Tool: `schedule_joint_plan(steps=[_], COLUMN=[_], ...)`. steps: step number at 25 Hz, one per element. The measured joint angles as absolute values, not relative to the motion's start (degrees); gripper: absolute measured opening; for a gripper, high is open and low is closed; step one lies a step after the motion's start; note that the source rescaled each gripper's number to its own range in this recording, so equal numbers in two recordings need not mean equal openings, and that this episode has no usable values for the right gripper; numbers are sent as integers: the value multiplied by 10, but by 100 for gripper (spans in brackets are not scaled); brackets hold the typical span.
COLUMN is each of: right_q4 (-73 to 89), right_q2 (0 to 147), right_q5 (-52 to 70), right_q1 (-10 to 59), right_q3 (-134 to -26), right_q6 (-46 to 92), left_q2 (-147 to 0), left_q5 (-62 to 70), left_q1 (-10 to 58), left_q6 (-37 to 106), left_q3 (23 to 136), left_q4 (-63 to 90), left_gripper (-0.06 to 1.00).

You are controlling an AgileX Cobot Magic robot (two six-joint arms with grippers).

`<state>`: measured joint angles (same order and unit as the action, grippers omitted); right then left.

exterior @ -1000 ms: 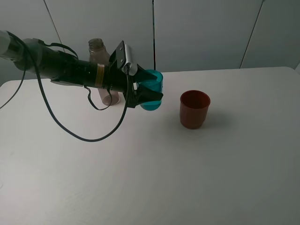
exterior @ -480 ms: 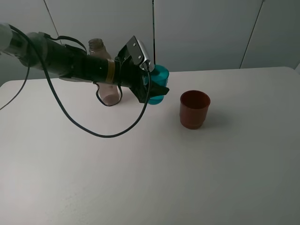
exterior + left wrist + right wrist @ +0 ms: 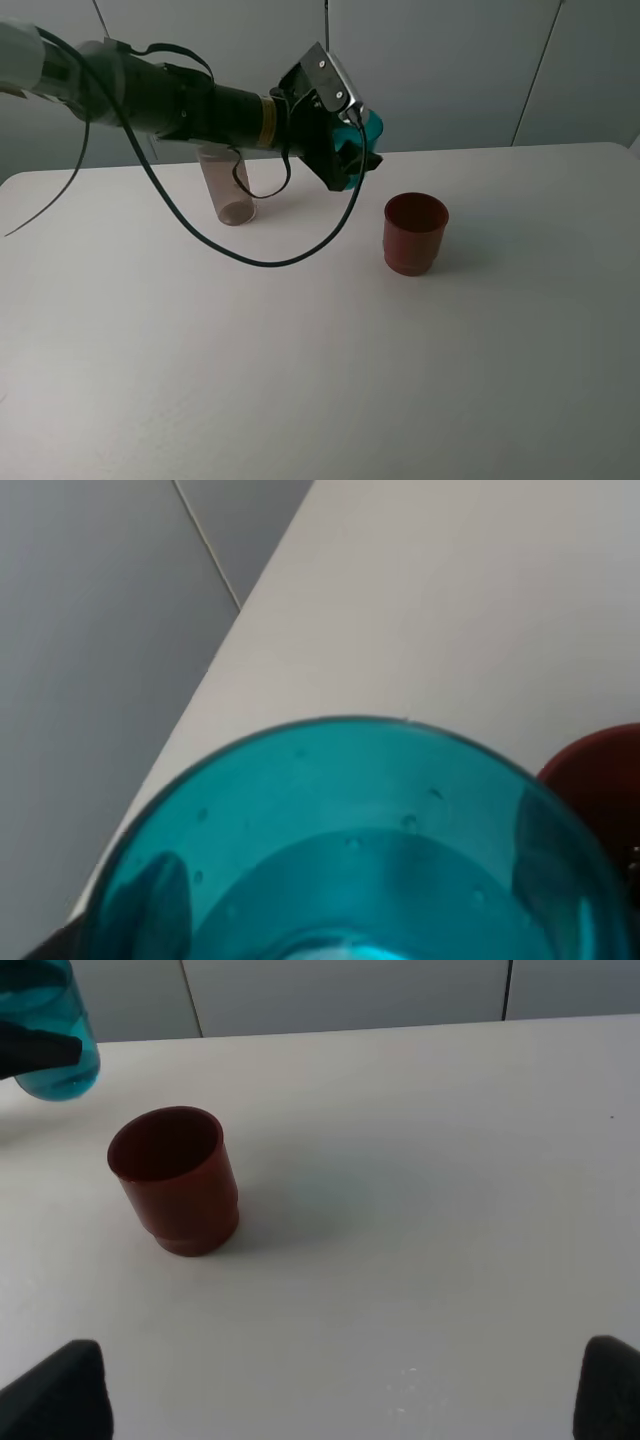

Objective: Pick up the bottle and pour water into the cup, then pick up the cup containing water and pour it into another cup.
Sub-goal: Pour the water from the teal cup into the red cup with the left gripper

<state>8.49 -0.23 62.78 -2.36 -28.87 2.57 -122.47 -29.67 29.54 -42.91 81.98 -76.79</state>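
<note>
One bottle [image 3: 229,192]; one teal cup [image 3: 330,820]; one red-brown cup [image 3: 414,233]; one table [image 3: 300,380].

The left claw [image 3: 352,152] holds the cup [image 3: 371,126] clear of the tabletop [image 3: 300,350], behind and just left of the second cup [image 3: 415,233], which stands near the tabletop's middle. Farther left, toward the rear edge, the bottle [image 3: 230,190] stands upright, its upper part hidden behind the outstretched arm [image 3: 190,105].
</note>
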Motion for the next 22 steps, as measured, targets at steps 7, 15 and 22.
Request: schedule_joint_plan(steps=[7, 15, 22], right_q4=[85, 85, 85], right_q2=[-2, -2, -2], right_q5=[628, 628, 628], right_q1=[-24, -24, -24], right_q3=[-289, -289, -289], right_q6=[26, 26, 26], left_q2=[-1225, -1225, -1225], left_q5=[-260, -211, -181], left_q1=[314, 335, 351], left_q6=[-429, -412, -402], left_q3=[834, 835, 835], left_q4=[-799, -811, -831], left_gripper=[8, 8, 8])
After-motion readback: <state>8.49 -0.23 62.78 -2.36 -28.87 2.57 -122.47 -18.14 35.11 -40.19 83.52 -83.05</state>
